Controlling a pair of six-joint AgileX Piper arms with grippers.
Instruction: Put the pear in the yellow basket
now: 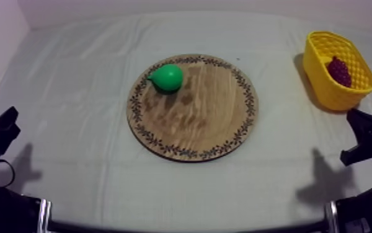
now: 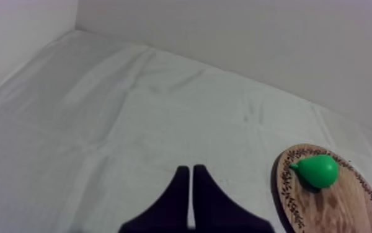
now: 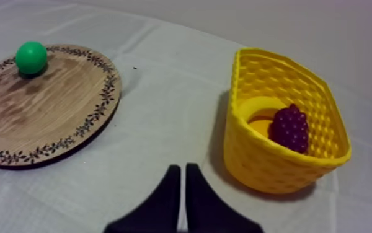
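Note:
A green pear (image 1: 167, 77) lies on the upper left part of the round wooden board (image 1: 207, 118) in the middle of the table. The yellow basket (image 1: 322, 79) stands at the far right and holds a bunch of dark grapes (image 1: 339, 70). My left gripper (image 1: 4, 124) is held above the table at the left edge, far from the board. My right gripper (image 1: 361, 127) is held above the table at the right, just in front of the basket. In the left wrist view the fingers (image 2: 180, 197) lie together as a narrow wedge, with the pear (image 2: 317, 170) off to the side. The right wrist view shows its fingers (image 3: 171, 192) together too, before the basket (image 3: 256, 161).
The grey-white cloth has soft folds. A wall closes off the table's far side and its left side. Open cloth lies between the board (image 3: 39, 105) and the basket, and around the board's front.

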